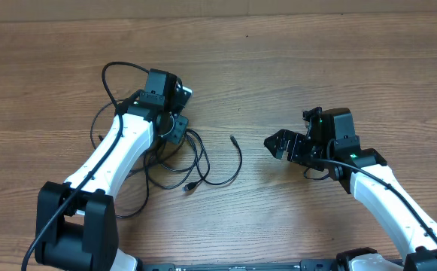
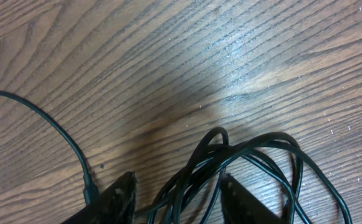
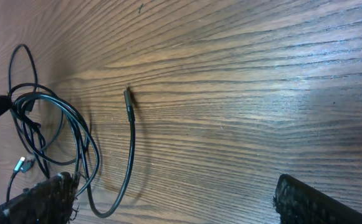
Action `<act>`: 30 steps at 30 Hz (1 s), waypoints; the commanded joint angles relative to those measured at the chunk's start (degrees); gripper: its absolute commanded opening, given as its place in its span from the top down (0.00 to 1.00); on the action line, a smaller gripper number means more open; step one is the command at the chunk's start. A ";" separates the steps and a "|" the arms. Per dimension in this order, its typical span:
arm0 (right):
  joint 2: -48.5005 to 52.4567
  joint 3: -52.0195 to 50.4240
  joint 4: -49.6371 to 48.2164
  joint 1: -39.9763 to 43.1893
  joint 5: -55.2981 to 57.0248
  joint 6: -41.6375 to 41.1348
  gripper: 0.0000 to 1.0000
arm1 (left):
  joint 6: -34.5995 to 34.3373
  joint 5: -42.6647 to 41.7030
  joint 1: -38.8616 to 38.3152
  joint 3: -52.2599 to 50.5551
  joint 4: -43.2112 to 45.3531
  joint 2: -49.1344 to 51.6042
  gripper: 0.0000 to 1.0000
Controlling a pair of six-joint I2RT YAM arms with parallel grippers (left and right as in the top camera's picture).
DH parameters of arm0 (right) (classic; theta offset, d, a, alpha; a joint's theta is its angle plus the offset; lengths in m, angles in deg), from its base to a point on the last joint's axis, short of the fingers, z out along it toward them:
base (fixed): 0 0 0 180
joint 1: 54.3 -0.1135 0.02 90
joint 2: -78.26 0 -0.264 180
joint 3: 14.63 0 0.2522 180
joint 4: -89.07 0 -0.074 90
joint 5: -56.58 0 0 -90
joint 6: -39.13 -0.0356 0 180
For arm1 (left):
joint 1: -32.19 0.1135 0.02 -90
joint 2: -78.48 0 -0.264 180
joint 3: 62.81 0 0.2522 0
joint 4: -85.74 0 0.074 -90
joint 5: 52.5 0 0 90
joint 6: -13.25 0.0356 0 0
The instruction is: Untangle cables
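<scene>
Cables (image 2: 196, 163) heaped on table (image 1: 278, 60), left side. Left gripper (image 2: 177, 186) jaws part open above bundle; not clamped. Right gripper (image 1: 282, 143) spread wide, empty. Risk: multi-strand pinch drags heap intact, tightens tangle; nothing anchors opposite end.

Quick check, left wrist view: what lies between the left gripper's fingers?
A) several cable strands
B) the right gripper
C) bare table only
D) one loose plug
A: in the left wrist view the cables loop down between the left gripper's fingers.
</scene>
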 commanded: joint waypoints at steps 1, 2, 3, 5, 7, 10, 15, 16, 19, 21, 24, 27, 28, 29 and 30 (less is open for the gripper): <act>0.17 -0.11 -0.20 0.00 0.35 0.02 0.00 | 0.61 0.37 0.20 -0.42 0.50 0.96 0.59; 0.17 -0.09 -0.20 0.00 0.33 0.02 0.00 | 0.61 0.39 0.22 -0.42 0.52 1.20 0.59; 0.17 -0.09 -0.20 0.00 0.33 0.02 0.00 | 0.63 0.76 0.22 -0.42 0.70 1.53 0.60; 0.17 -0.11 -0.20 0.00 0.33 0.02 0.00 | 0.61 2.27 0.28 -0.42 1.25 2.45 0.63; 0.17 -0.09 -0.17 0.00 0.33 0.02 0.00 | 0.59 2.97 0.31 -0.42 1.46 3.28 0.64; 0.17 -0.11 -0.17 0.00 0.33 0.02 0.00 | 0.61 2.95 0.33 -0.42 1.51 3.98 0.64; 0.17 -0.11 -0.20 0.00 0.33 0.02 0.00 | 0.57 3.06 0.31 -0.42 3.06 4.00 0.70; 0.17 -0.09 -0.20 0.00 0.33 0.02 0.00 | 0.57 2.99 0.31 -0.42 3.30 4.00 0.70; 0.17 -0.11 -0.17 0.00 0.33 0.02 0.00 | 0.55 2.89 0.31 -0.42 3.52 4.02 0.72; 0.17 -0.09 -0.17 0.00 0.33 0.02 0.00 | 0.57 2.91 0.31 -0.42 3.52 4.07 0.72; 0.17 -0.11 -0.17 0.00 0.31 0.02 0.00 | 0.59 3.32 0.33 -0.42 3.54 4.07 0.71; 0.17 -0.11 -0.17 0.00 0.28 0.02 0.00 | 0.50 3.28 0.42 -0.42 3.85 4.07 0.70; 0.17 -0.11 -0.15 0.00 0.28 0.02 0.00 | 0.04 3.32 0.46 -0.42 3.98 4.07 0.69; 0.17 -0.11 -0.15 0.00 0.28 0.02 0.00 | -0.20 3.32 0.52 -0.42 4.13 4.07 0.68; 0.17 -0.11 -0.15 0.00 0.28 0.02 0.00 | -0.31 3.32 0.59 -0.44 4.20 4.11 0.68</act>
